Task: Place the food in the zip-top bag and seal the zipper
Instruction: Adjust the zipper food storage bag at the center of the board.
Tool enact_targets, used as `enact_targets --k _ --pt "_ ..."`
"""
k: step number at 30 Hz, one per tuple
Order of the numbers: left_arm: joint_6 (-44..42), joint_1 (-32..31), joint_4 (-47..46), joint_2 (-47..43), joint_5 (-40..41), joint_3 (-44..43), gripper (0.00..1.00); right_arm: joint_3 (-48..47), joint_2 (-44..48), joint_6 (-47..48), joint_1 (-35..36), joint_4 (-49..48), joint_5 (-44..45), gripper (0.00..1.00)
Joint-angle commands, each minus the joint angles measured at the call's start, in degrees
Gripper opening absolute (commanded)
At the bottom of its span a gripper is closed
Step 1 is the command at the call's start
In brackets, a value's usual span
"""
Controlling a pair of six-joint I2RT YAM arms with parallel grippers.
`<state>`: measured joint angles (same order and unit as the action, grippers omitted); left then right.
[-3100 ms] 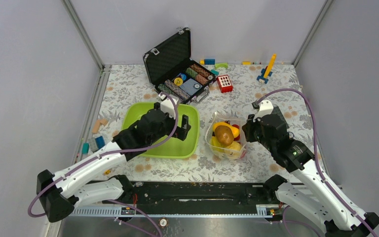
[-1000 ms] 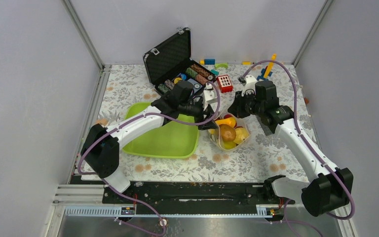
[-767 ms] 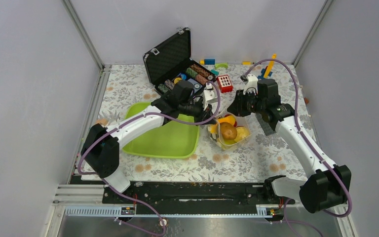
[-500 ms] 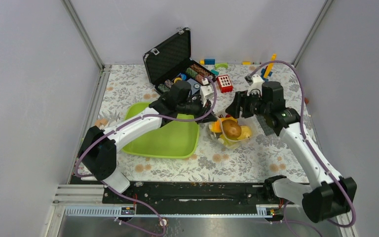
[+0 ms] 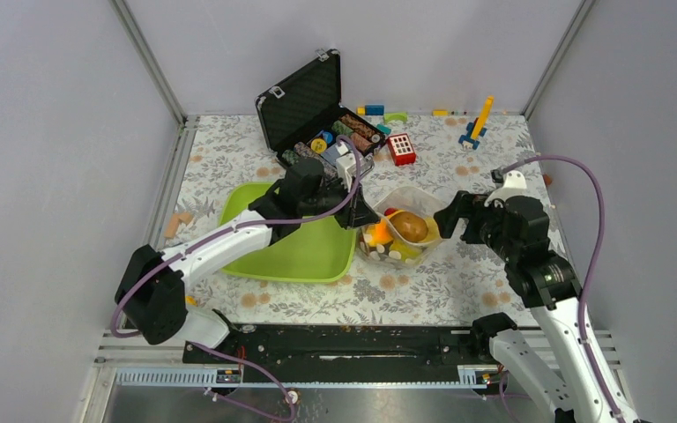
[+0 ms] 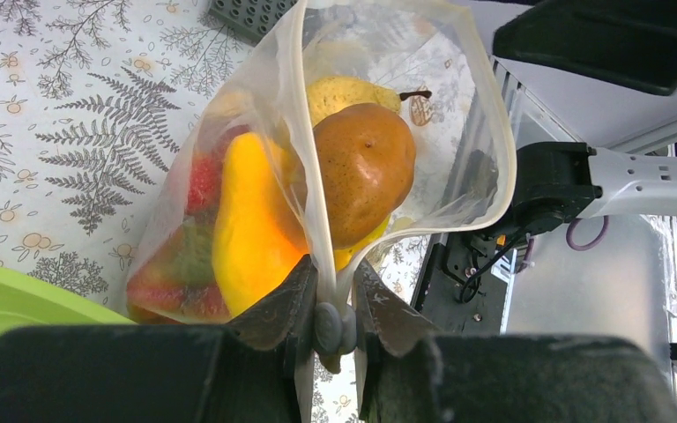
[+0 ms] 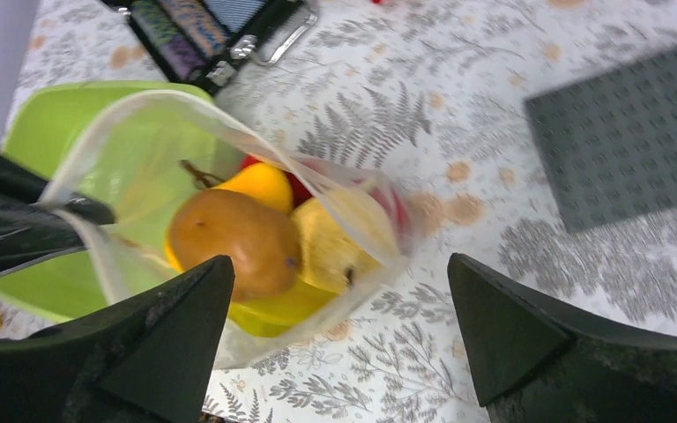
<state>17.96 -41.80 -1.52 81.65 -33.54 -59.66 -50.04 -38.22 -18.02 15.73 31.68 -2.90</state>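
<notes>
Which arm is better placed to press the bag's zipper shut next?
Right. The left end effector is shut on one end of the bag's zipper, anchoring it. The right end effector is open and faces the gaping mouth from the opposite side, so it could probably pinch the strip closed.

top: overhead, wide | wrists: close, opposite sides | shared: zip-top bag (image 5: 414, 201)

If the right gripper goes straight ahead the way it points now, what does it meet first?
Most likely the bag, at its near side wall, with the brown pear just behind. The right gripper may pass slightly high; depth is unclear.
</notes>
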Motion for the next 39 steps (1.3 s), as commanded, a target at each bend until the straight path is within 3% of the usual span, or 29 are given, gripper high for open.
enact_targets --k 1,9,11,15,20,23,31,39 --pt "1.82 -0.72 -6.3 -4.7 1.35 1.43 0.0 0.96 0.64 -4.97 -0.17 6.25 10.36 0.99" --pt "-2.21 -3.76 -5.1 -8.01 5.55 3.1 0.0 0.53 -4.98 -8.22 -0.17 2.73 5.56 0.85" --pt "-2.64 -3.92 -5.04 -8.36 5.63 3.37 0.0 -0.14 -6.96 -8.13 -0.17 2.69 6.73 0.71" --pt "-2.73 -4.05 -4.21 -9.25 5.59 3.85 0.0 -2.19 -8.98 -9.11 -0.17 4.84 13.91 0.3" --pt "-7.4 -7.67 -1.16 -13.43 7.6 4.97 0.0 -8.4 -9.37 -9.05 -0.17 12.02 23.65 0.05" --pt "-10.12 -10.31 0.11 -16.82 8.11 6.58 0.0 -12.14 -9.51 -7.67 -0.15 16.15 26.46 0.0" --pt "-8.79 -14.33 3.0 -20.24 8.21 10.57 0.0 -16.23 -13.3 -4.75 -0.19 26.17 28.52 0.0" --pt "-5.86 -14.82 0.52 -16.46 10.14 14.83 0.0 -15.24 -21.99 -4.92 -0.17 24.06 29.9 0.01"
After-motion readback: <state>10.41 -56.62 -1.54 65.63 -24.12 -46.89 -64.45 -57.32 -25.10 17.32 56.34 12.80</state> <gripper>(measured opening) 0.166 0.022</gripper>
